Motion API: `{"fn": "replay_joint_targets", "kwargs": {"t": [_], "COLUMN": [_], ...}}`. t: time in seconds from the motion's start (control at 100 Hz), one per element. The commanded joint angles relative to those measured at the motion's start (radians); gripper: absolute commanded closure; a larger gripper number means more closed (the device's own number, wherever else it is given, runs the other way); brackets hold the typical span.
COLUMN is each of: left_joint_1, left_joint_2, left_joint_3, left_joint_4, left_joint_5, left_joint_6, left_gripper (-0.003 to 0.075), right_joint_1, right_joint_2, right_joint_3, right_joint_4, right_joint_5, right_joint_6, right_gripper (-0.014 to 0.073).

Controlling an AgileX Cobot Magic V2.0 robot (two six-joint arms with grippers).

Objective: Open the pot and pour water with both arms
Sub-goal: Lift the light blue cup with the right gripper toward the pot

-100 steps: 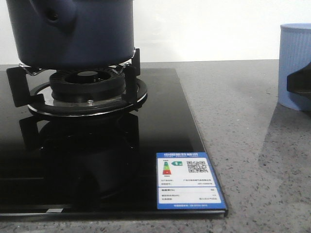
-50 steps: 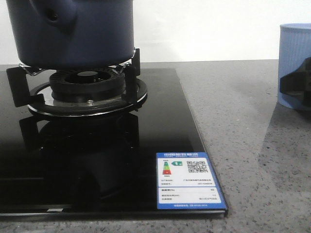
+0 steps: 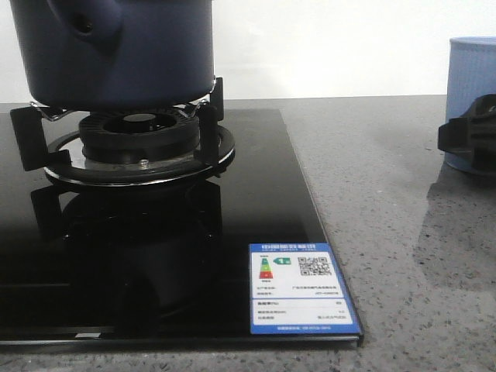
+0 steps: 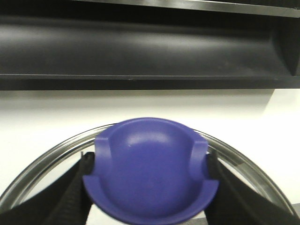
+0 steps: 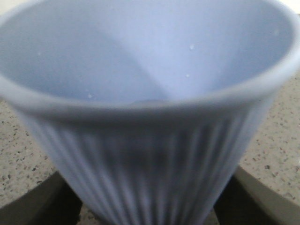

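I see the pot point(image 3: 116, 50) on the burner point(image 3: 139, 132) at the desk's left; my left tool point(image 4: 150, 187) grips its lid knob point(image 4: 150, 171). My right tool point(image 3: 467, 136) stands open around the cup point(image 3: 470, 77) at the right edge.

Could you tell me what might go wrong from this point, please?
1. The left gripper holds the lid only by its rounded blue knob; it might slip or swing.
2. The right gripper is close around the ribbed cup, near the front view's right edge; a bump or uneven squeeze could tip it.
3. The pot rests on narrow burner supports; a knock might shift it.
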Motion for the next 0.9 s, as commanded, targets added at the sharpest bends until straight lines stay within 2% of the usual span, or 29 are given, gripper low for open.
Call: {"fn": "replay_joint_targets", "kwargs": {"t": [0.0, 0.11, 0.33, 0.43, 0.5, 0.72, 0.89], "left_joint_1": [0.0, 0.0, 0.0, 0.0, 0.0, 0.0, 0.0], "left_joint_2": [-0.023, -0.023, -0.023, -0.023, -0.023, -0.023, -0.023], "left_joint_3": [-0.04, -0.04, -0.04, -0.04, -0.04, -0.04, -0.04], "left_joint_4": [0.013, 0.013, 0.013, 0.013, 0.013, 0.013, 0.013], "left_joint_5": [-0.076, -0.076, -0.076, -0.076, -0.076, -0.076, -0.076], "left_joint_6": [0.004, 0.004, 0.004, 0.004, 0.004, 0.004, 0.004], "left_gripper": [0.035, 0.035, 0.035, 0.035, 0.035, 0.035, 0.035], "right_joint_1": [0.0, 0.0, 0.0, 0.0, 0.0, 0.018, 0.078], "right_joint_2": [-0.017, -0.024, -0.099, -0.148, -0.174, -0.208, -0.2], "right_joint_3": [-0.026, -0.026, -0.038, -0.1, -0.162, -0.388, -0.572], "right_joint_4": [-0.005, -0.015, -0.136, -0.143, -0.199, -0.34, -0.476], "right_joint_5": [-0.093, -0.073, -0.03, 0.159, 0.282, 0.587, 0.781], "right_joint_6": [0.001, 0.001, 0.001, -0.019, -0.021, -0.021, -0.021], "right_gripper": [0.0274, 0.0274, 0.0274, 0.0274, 0.0274, 0.0274, 0.0274]}}
